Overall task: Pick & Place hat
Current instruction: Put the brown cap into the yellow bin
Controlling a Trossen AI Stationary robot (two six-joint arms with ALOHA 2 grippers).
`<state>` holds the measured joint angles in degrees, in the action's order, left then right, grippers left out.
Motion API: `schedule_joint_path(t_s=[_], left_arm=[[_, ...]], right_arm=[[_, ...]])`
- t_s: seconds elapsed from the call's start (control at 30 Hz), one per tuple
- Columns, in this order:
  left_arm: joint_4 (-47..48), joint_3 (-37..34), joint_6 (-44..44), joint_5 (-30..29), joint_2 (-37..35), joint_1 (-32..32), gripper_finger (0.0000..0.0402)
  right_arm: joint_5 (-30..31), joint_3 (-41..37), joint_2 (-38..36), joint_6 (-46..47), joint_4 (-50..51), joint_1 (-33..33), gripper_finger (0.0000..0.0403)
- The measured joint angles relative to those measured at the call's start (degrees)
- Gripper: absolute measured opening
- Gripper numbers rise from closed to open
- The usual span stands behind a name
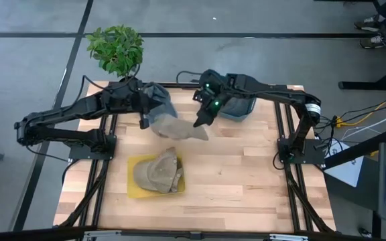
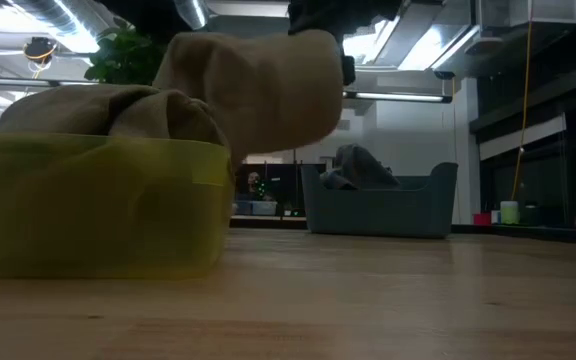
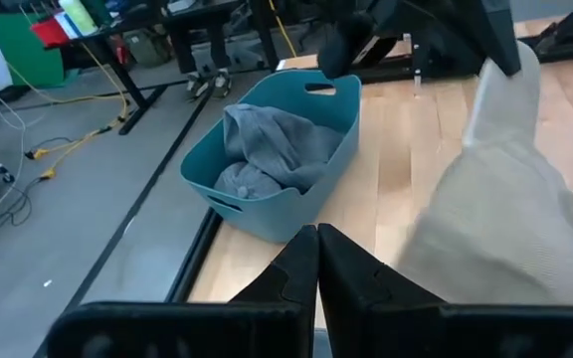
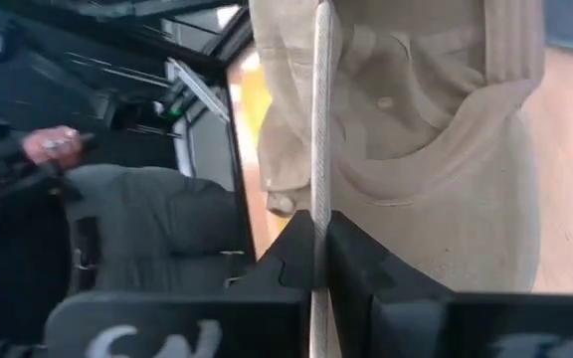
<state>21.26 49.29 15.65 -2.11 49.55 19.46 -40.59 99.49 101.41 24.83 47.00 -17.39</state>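
A: High view first — right gripper [image 1: 202, 120] is out past table centre with a tan hat [image 1: 179, 129] hanging from it. Why there?

B: Looks like mid-carry. The hat sits in the air just up from the yellow bin [image 1: 134, 189], toward 12 o'clock of it, so a drop into the blue bin seems the aim. The yellow bin holds another tan hat [image 1: 157, 173].

A: Fingers?

B: Right wrist view shows them pinched tight on a thin edge of the hat, fabric draping past them. Firm pinch on the brim edge is probably so the body hangs free and drops clean.

A: Left gripper [image 3: 316, 261]?

B: Fingers pressed together, a thin edge of a grey hat between them. It hovers beside the carried hat, at about 9 o'clock of it, with the grey hat hanging below; likely just waiting.

A: Second bin?

B: Yes, the blue bin [image 1: 236, 107] at 2 o'clock from table centre, under the right arm.

A: Surface, room?

B: Light wooden slat table [image 1: 246, 181] on a black frame, grey floor around. Potted plant [image 1: 116, 47] at 11 o'clock off the table. Cables on the floor at 3 o'clock. Low view shows ceiling lights and an open workshop behind
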Motion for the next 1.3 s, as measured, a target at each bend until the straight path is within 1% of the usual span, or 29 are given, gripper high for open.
schedule_joint_path(t_s=[0.07,0.13,0.17,0.2,0.27,0.3,0.33,0.43,0.47,0.53,0.57,0.6,0.67,0.7,0.73,0.77,0.8,0.83,0.9,1.0,1.17,1.3], left_arm=[[-0.03,0.00,-0.65,-0.34,-0.48,0.00,0.0007],[-0.03,0.01,-1.45,-1.09,-1.03,0.00,0.0005],[-0.03,-0.01,-1.87,-1.39,-1.29,0.00,0.0004],[-0.05,-0.01,-2.24,-1.48,-1.54,0.00,0.0003],[-0.03,-0.01,-3.22,-1.49,-2.09,0.00,0.0002],[-0.07,-0.01,-3.41,-1.47,-2.35,0.00,0.0002],[-0.05,0.01,-3.50,-1.49,-2.58,0.00,0.0003],[-0.10,-0.01,-3.56,-1.49,-3.00,0.00,0.0006],[-0.33,-0.01,-3.95,-1.49,-3.06,0.00,0.0006],[-0.20,-0.01,-5.21,-1.49,-3.20,0.00,0.0007],[-0.21,-0.01,-5.79,-1.49,-3.23,0.00,0.0007],[-0.36,-0.01,-6.01,-1.46,-3.25,0.00,0.0007],[-0.27,-0.01,-6.28,-1.26,-3.25,0.00,0.0008],[-0.28,-0.01,-6.80,-1.04,-3.25,0.00,0.0008],[-0.29,-0.01,-7.69,-0.94,-3.25,0.00,0.0008],[-0.26,-0.01,-8.74,-0.92,-3.25,0.00,0.0008],[-0.20,-0.01,-9.84,-0.92,-3.25,0.00,0.0008],[-0.22,-0.01,-10.56,-0.92,-3.25,0.00,0.0007],[-0.20,-0.01,-10.91,-0.90,-3.25,0.00,0.0005],[-0.20,-0.01,-10.99,-0.83,-3.25,0.00,0.0004],[-0.18,-0.01,-11.00,-0.83,-3.25,0.00,0.0008],[-0.10,-0.01,-11.34,-0.30,-3.24,0.00,0.0007]], right_arm=[[-0.09,0.61,-0.03,1.01,0.49,-1.00,0.0016],[6.95,1.94,-0.05,3.30,6.15,-1.89,0.0016],[9.01,2.26,-0.09,2.58,9.75,-2.42,0.0016],[7.60,2.29,-0.09,0.64,11.68,-2.97,0.0016],[-0.05,2.29,-0.14,-1.53,9.62,-3.68,0.0016],[-2.20,2.29,-0.52,-1.52,8.57,-3.85,0.0016],[-1.81,2.33,-0.98,-0.87,8.18,-3.62,0.0016],[8.06,3.29,-2.00,1.64,11.84,-3.28,0.0016],[7.98,3.29,-1.96,1.38,12.35,-3.65,0.0016],[1.07,3.33,-1.63,0.38,9.23,-4.52,0.0016],[-0.35,3.53,-1.61,0.98,7.58,-4.66,0.0016],[1.26,4.11,-1.75,2.26,7.16,-4.58,0.0016],[9.25,5.70,-2.12,3.10,10.22,-4.26,0.0015],[9.88,5.88,-2.14,2.11,11.56,-4.23,0.0015],[6.15,5.84,-2.01,0.80,10.80,-4.51,0.0015],[1.49,5.78,-1.75,0.35,7.91,-4.80,0.0015],[-0.03,5.78,-1.62,1.19,4.97,-4.88,0.0015],[2.27,5.80,-1.71,2.66,4.14,-4.85,0.0015],[8.26,5.84,-2.40,3.69,5.58,-4.71,0.0015],[8.22,5.83,-2.14,3.25,4.59,-5.19,0.0015],[9.90,5.80,-2.28,3.49,2.47,-5.20,0.0015],[12.86,5.80,-2.17,3.03,2.61,-5.40,0.0015]])
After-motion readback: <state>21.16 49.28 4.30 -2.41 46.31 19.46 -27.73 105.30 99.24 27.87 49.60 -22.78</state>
